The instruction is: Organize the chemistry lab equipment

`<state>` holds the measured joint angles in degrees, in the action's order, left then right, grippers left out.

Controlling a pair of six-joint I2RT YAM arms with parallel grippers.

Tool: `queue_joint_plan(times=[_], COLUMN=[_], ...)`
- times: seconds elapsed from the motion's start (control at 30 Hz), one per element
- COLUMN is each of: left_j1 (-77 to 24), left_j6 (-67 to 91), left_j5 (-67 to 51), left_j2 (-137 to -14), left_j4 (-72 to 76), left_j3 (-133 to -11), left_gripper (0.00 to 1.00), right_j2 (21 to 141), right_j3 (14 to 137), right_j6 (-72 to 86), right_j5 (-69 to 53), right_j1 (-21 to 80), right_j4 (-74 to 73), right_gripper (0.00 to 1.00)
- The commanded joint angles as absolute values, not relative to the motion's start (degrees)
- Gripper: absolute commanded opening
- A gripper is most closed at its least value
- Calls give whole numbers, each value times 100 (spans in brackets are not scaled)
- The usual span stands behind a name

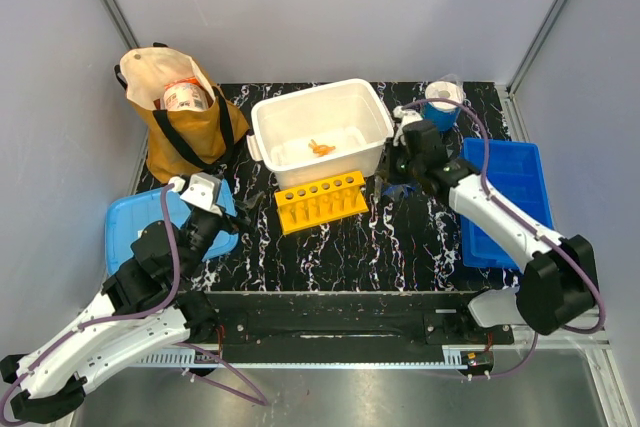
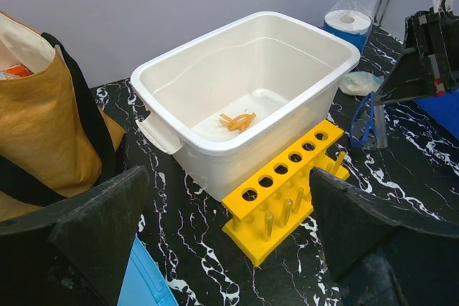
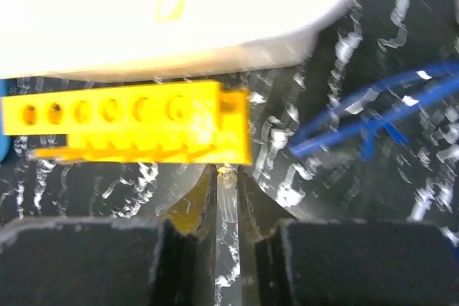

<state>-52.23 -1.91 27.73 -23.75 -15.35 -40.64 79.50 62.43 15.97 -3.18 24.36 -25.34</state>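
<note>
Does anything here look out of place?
The clear safety glasses with blue frame lie loose on the black marbled table beside the white plastic tub, and the yellow test-tube rack in front of it looks empty.

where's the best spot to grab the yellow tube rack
Probably take the yellow tube rack by its left end, from above, jaws across its narrow width. It is long and slim, the right gripper hangs at its other end, and the white tub stands close behind.
</note>
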Motion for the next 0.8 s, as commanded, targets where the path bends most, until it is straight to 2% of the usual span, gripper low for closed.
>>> queue_joint_plan(times=[0.0, 0.4, 0.77], left_j1=[-5229, -5221, -5221], left_j6=[-272, -334, -343], left_j5=[2962, 3032, 3023], left_j2=[-2417, -2382, -2373], left_j4=[-1274, -1222, -1195], left_j3=[-4017, -3981, -3973], left_gripper=[99, 99, 99], right_j2=[7664, 7849, 7901], right_j3=[5723, 5028, 4456], right_j6=[1355, 598, 466], right_j5=[-194, 184, 272], right_j1=[3153, 4446, 4764], right_j4=[-241, 2265, 3322], right_gripper=[9, 9, 9])
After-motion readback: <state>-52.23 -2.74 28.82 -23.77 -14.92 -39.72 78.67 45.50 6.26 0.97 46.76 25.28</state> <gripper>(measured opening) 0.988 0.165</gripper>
